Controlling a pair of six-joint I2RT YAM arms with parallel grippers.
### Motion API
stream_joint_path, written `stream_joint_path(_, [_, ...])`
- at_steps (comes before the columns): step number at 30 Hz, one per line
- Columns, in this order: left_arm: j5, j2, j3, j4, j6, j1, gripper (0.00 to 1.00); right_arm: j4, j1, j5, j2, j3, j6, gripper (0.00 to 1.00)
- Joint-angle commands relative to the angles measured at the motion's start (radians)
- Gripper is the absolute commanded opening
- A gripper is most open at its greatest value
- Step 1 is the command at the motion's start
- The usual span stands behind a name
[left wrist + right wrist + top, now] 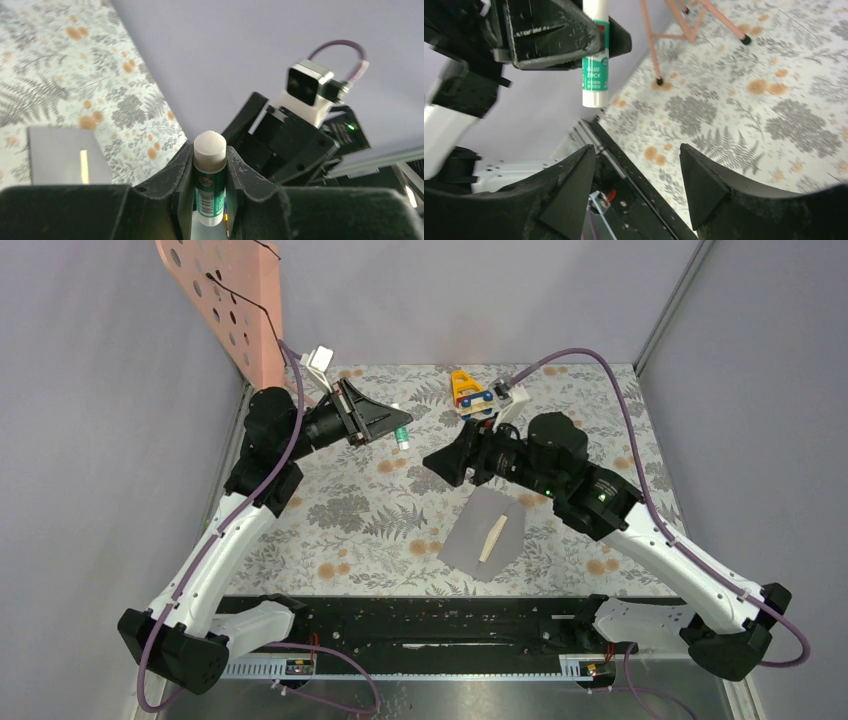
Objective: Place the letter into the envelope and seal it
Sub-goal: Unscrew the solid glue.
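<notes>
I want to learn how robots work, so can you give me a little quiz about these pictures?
1. True or false: the left gripper holds a glue stick.
2. Pick one. The right gripper is: A open and empty, B shut.
3. Fill the gap: the envelope lies flat on the ____.

Key: 1 true. 2 A. 3 table.

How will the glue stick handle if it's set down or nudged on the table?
The glue stick is a smooth round tube, so lying down it would probably roll. It looks rigid and likely light: the left gripper pinches it without visible denting. Upright, it may tip.
</notes>
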Motion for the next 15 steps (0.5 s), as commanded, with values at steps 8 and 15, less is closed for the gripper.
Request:
stream_joint_path(8, [-0.128, -0.013, 0.024, -0.186, 0.069, -0.001, 0.0, -0.209, 0.141, 0.203, 0.158, 0.197, -0.133, 0.71])
stream_joint_path(15, [-0.136, -0.018, 0.019, -0.185, 0.061, 0.0, 0.0, -0.246, 0.178, 0.207, 0.288, 0.339, -0.12, 0.67])
